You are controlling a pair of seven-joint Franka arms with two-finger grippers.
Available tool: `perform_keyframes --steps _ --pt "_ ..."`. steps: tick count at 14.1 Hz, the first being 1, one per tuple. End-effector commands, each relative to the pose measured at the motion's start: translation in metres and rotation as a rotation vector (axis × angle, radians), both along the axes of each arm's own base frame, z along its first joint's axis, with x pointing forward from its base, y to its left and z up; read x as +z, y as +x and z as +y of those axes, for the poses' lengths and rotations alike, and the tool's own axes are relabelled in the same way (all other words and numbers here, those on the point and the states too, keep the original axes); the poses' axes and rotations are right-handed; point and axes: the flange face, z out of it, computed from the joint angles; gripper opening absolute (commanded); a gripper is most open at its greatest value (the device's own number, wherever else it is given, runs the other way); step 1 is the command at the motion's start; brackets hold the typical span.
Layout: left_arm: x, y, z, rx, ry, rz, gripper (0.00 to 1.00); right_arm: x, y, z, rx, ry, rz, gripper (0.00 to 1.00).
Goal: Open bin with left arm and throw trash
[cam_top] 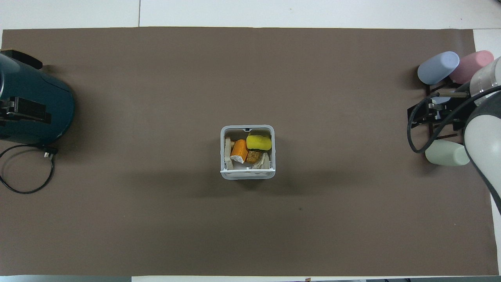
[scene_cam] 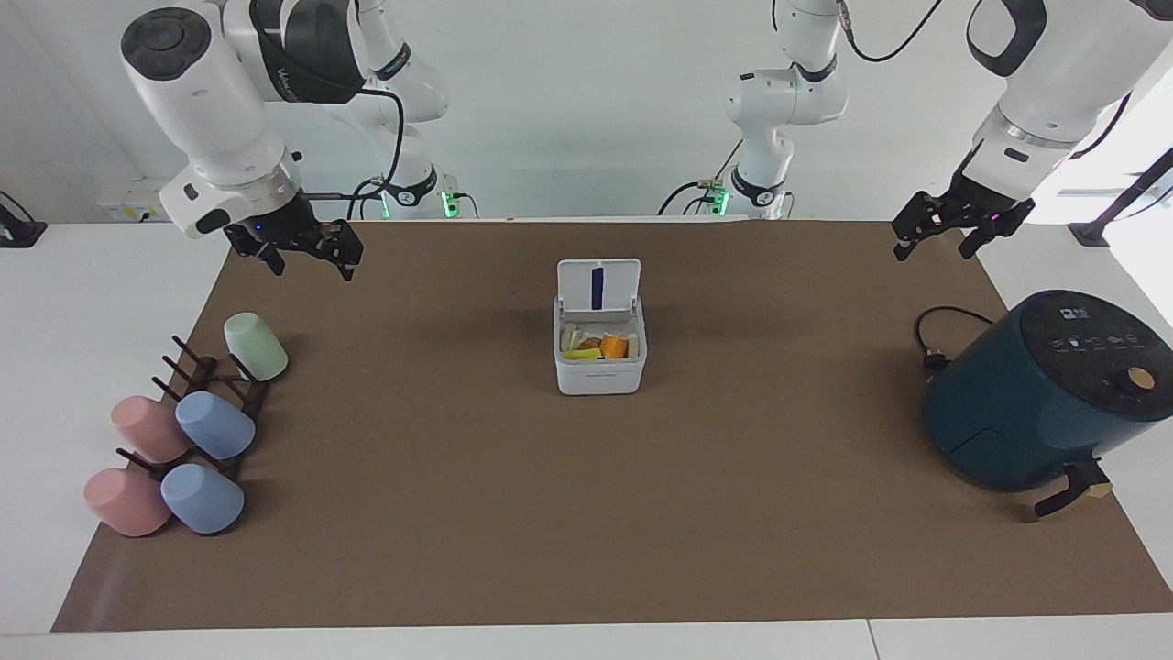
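The white bin (scene_cam: 600,374) stands at the middle of the brown mat with its lid (scene_cam: 598,284) up and the blue stripe showing. Inside lie the trash pieces: an orange chunk (cam_top: 239,150), a yellow chunk (cam_top: 258,142) and a pale bread wedge (cam_top: 227,150). My left gripper (scene_cam: 933,249) hangs open and empty above the mat's corner at the left arm's end; in the overhead view (cam_top: 23,111) it shows over the air fryer. My right gripper (scene_cam: 312,269) is open and empty, raised near the cup rack; it also shows in the overhead view (cam_top: 430,115).
A dark teal air fryer (scene_cam: 1035,394) with its black cable (scene_cam: 935,335) stands at the left arm's end. A dark rack with pink, blue and green cups (scene_cam: 215,426) lies at the right arm's end. The brown mat (scene_cam: 586,532) covers the table.
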Motion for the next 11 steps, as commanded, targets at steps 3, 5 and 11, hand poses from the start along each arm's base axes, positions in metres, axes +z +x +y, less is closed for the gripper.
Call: perform_keyframes --steps 3,5,11 --pt "-0.0004 -0.0062 0.0025 -0.014 0.015 -0.005 1.0 0.007 -0.0002 -0.0096 0.002 0.031 -0.027 1.0" --pt "0.0005 -0.0066 0.0033 -0.013 0.015 -0.006 1.0 0.0069 0.0003 -0.0114 0.001 0.029 -0.027 1.0" --pt "-0.0003 -0.0066 0.0033 -0.011 0.015 -0.005 1.0 0.0101 0.0022 -0.0167 -0.009 0.02 -0.035 1.0"
